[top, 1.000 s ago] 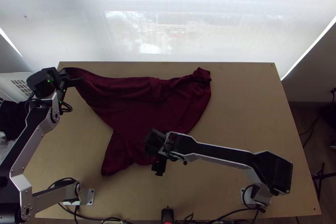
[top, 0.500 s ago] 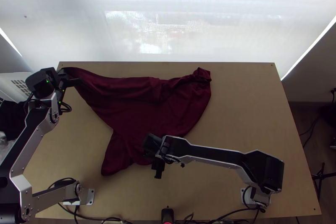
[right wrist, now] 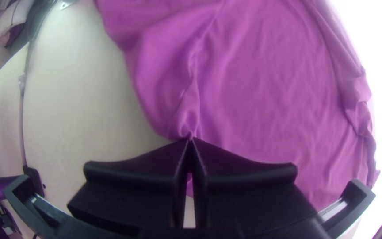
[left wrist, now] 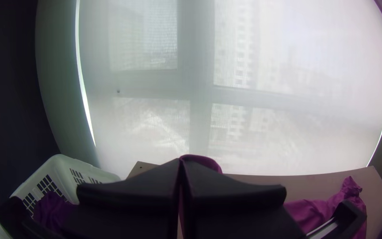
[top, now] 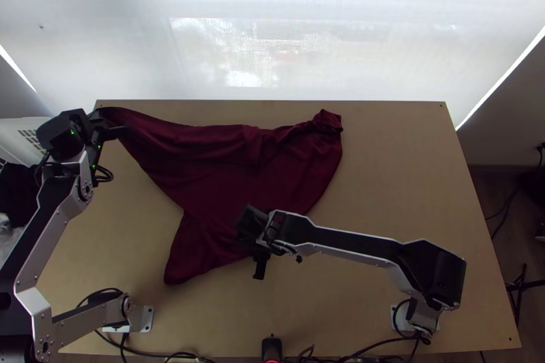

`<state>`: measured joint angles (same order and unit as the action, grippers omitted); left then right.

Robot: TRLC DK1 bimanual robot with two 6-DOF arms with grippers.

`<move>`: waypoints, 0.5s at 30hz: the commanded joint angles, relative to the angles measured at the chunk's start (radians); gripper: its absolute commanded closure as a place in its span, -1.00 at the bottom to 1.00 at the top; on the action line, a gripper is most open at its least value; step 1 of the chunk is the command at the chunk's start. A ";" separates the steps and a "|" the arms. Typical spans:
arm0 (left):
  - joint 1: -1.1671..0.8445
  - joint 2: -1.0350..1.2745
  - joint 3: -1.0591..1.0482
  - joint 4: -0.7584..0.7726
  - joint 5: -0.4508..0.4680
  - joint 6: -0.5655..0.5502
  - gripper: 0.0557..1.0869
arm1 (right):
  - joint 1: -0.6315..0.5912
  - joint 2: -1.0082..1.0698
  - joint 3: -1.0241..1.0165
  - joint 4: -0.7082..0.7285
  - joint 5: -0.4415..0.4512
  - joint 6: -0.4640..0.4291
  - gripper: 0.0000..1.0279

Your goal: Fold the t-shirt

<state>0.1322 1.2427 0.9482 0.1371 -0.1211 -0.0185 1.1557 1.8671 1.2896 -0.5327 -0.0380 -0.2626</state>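
Nearest us, the right hand [right wrist: 191, 138] has its fingers closed on the shirt [top: 238, 179], a ridge of cloth running right into the tips at the near edge. Beside that grip, towards the left arm's side, a loose flap [top: 185, 259] lies flat on the surface [top: 388, 179]. Across the middle the cloth is spread but uneven, wrinkled rather than squared up. And out at the far left corner, here's the left hand [left wrist: 181, 159], pinching another bit of the shirt, that end drawn out into a long taper. Along the far edge, away to the right, sits a bunched end [top: 329, 120].

So I'd call this the opening stage: two holds taken, no neat fold made. Next, I reckon, both hands need to lift and pull the cloth taut between them, then lay it out straight. Careful, though: dragging it low could rumple that middle, and the bunched end wants opening out.
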 commanded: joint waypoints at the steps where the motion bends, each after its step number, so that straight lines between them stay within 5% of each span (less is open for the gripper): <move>1: 0.010 -0.040 0.000 -0.011 0.000 0.006 0.93 | -0.116 -0.083 0.017 -0.032 0.003 -0.003 0.95; 15: 0.046 -0.236 0.038 -0.034 0.001 0.130 0.93 | -0.415 -0.335 0.033 -0.099 0.004 -0.044 0.95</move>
<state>0.1696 1.1057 0.9638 0.1104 -0.1211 0.0433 0.8673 1.6421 1.3067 -0.6086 -0.0345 -0.2932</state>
